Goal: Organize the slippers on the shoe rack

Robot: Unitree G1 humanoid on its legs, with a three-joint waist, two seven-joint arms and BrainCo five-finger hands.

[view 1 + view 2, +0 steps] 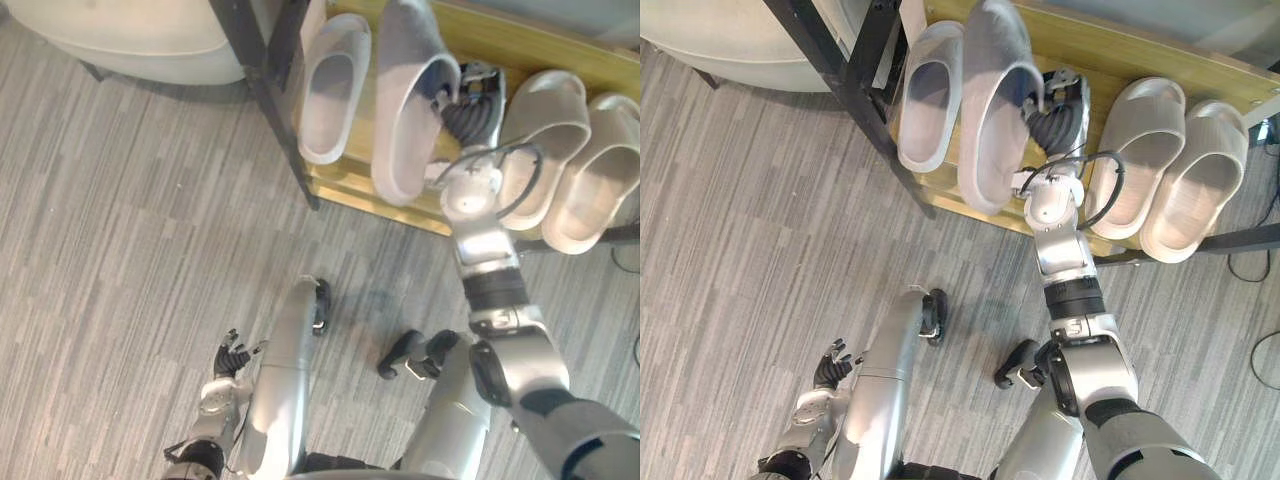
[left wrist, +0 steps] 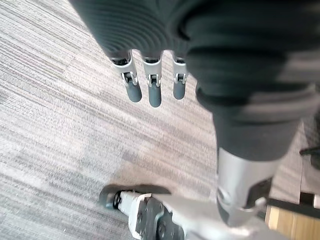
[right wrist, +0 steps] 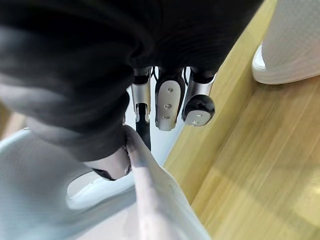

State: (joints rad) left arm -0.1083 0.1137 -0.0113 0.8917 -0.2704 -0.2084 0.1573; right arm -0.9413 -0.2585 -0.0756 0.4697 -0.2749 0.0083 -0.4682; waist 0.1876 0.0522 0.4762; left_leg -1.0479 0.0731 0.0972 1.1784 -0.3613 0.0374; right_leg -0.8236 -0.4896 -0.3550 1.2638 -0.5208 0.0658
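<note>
Now our right hand (image 1: 1055,100) pinches the grey slipper (image 1: 410,90) (thumb against curled fingers) over the shoe rack (image 1: 520,50), just right of a paler slipper (image 1: 332,85). Our left hand (image 1: 232,355) hangs low, fingers straight.

This looks like the entry corner of a home. A low shoe rack (image 1: 1160,50) with a honey-coloured wooden shelf and a dark metal frame (image 1: 263,90) stands on a grey plank-patterned floor (image 1: 120,250). Pale indoor slippers (image 1: 1145,150) lie on the shelf, and a white rounded furnishing (image 1: 120,40) sits near it
</note>
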